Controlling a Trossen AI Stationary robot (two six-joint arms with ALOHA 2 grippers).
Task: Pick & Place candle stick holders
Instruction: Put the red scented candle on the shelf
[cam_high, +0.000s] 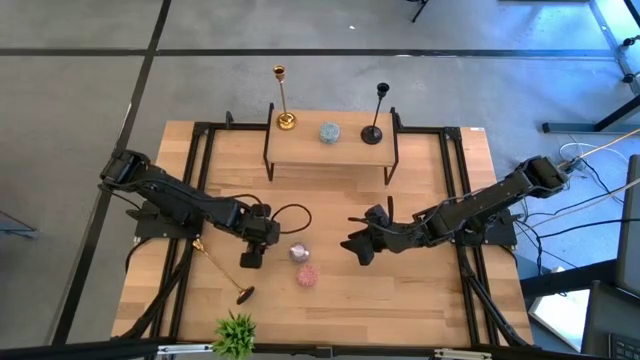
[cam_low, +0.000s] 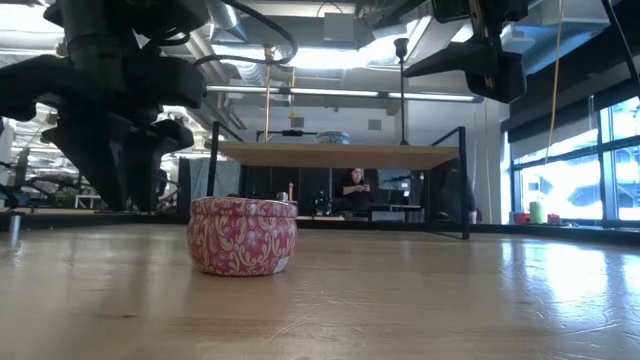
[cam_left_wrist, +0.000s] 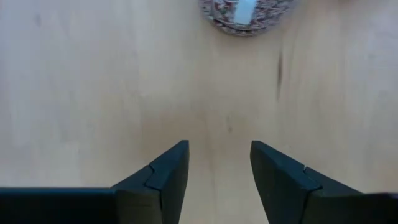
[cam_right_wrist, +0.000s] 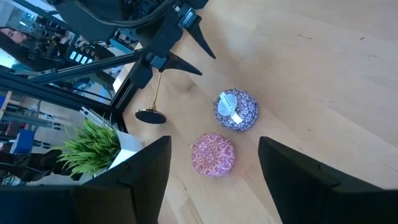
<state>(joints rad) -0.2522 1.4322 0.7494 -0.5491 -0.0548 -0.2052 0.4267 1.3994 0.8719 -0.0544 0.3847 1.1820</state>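
Wooden table (cam_high: 400, 300) with a raised wooden shelf (cam_high: 305, 150) at its far edge.

3 candle stick holders in view. Shiny gold candle stick holder (cam_high: 283, 98) stands upright on the shelf's left end, round base down, long axis vertical. Black candle stick holder (cam_high: 376, 113) stands upright on the shelf's right end, same posture. Between them on the shelf, a small pale blue-grey round tin (cam_high: 329, 132).

Third holder, thin brass stem with a dark round base (cam_high: 223, 270), lies flat on the table at front left. Long axis runs diagonally: base toward the front edge near the green potted plant (cam_high: 236, 333), top end pointing back-left toward the left arm's mount.

Left gripper (cam_high: 252, 255) sits low over the table just right of the lying holder; fingers (cam_left_wrist: 165, 177) apart with bare wood between them, nothing held. Right gripper (cam_high: 355, 245) hovers right of centre, fingers (cam_right_wrist: 140, 168) wide apart, empty.

Between the 2 grippers: a blue-patterned round tin (cam_high: 298, 253) and, just in front of it, a pink-patterned round tin (cam_high: 307, 276), close but whether touching is unclear.

A person (cam_low: 355, 187) sits far behind in the room.
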